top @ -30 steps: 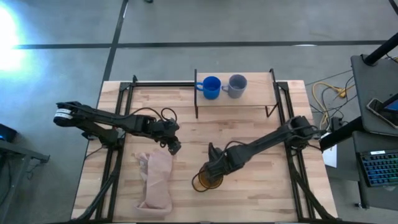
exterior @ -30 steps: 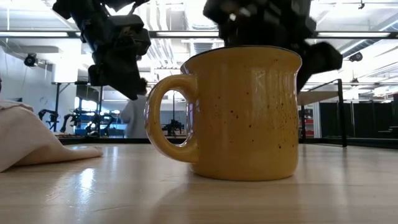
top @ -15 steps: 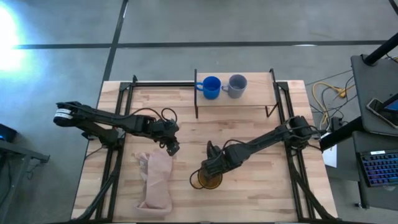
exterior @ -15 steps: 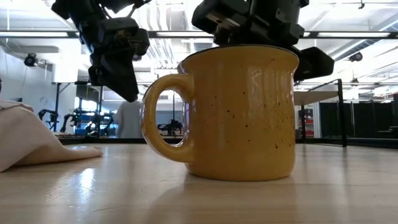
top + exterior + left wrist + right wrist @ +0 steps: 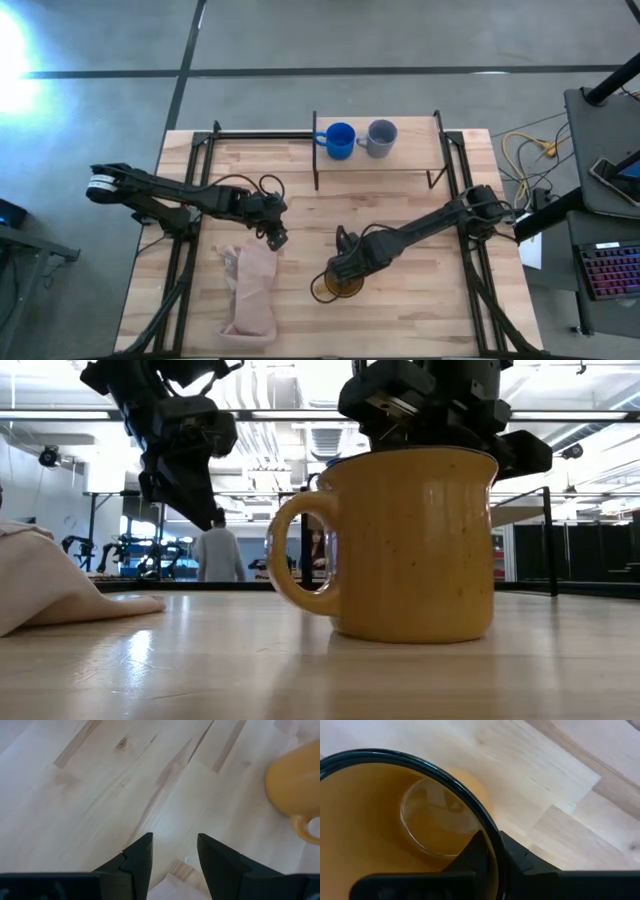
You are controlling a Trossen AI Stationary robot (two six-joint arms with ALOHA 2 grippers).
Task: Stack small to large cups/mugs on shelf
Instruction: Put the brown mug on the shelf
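The right gripper (image 5: 341, 270) is closed tight on the rim of the yellow mug (image 5: 412, 545), one finger (image 5: 472, 855) inside and one outside. The mug stands on the table (image 5: 420, 310), near the middle of its front edge. The right arm reaches in low from the table's right edge. The left gripper (image 5: 173, 855) hangs above the table with its fingers apart, holding nothing, next to the pink cloth (image 5: 252, 290). The blue mug (image 5: 339, 140) and grey mug (image 5: 379, 137) stand side by side on the shelf (image 5: 415, 150) at the back edge.

robotics lab/workshop: concrete floor (image 5: 400, 40), exposed ceiling ducts (image 5: 300, 435), more robot rigs (image 5: 125, 550) behind, keyboard (image 5: 610, 270) on side desk
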